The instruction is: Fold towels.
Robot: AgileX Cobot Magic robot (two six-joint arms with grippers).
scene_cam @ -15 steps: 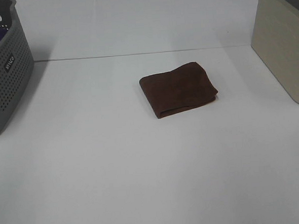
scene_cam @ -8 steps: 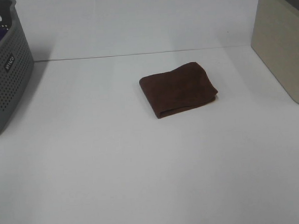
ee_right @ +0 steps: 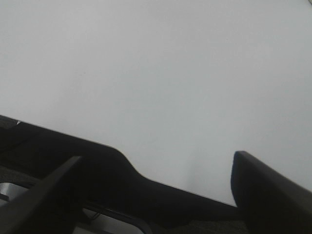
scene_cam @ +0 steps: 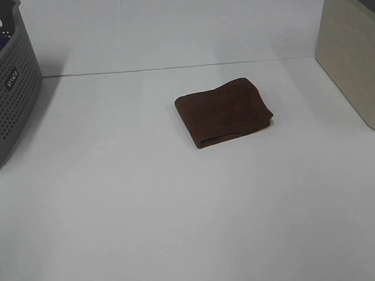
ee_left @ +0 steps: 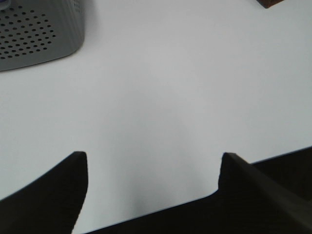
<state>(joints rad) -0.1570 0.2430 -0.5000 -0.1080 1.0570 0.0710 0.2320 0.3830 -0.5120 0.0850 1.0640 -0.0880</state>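
Dark reddish-brown towel (scene_cam: 224, 111) lying right of centre in the exterior high frame, on the white table (scene_cam: 147, 213). Already folded into a compact rectangle, layered edge facing the lower side of the frame. Looks like the folding is done, or nearly so. White tag not made out at this size.

Left gripper (ee_left: 153, 168) spread wide, empty, over bare table near its edge; only a sliver of brown cloth at the upper right corner of the left wrist view. Right gripper (ee_right: 156, 168) likewise spread wide, holding nothing, above bare table and the dark table edge. Neither arm visible in the exterior high view, so both well apart from the towel.

Risks from here, as judgement:
- If another fold is wanted: pinching only the top layer at the open edge, so the stack peels apart instead of folding as one. Cause: soft fuzzy layers lying loosely, upper right corner slightly humped.
- Dragging rather than lifting: smooth table, light cloth, likely to slide and skew under a low approach.
- Long reach from the table edge to the cloth: poor aim possible, wrist views showing almost nothing of the towel at present.
- Mistaking the target: purple cloth inside the grey perforated basket (scene_cam: 6, 94) at upper left of frame, not the task's thing.
- Beige box (scene_cam: 354, 54) at right edge close to the right arm's likely path; possible brush.
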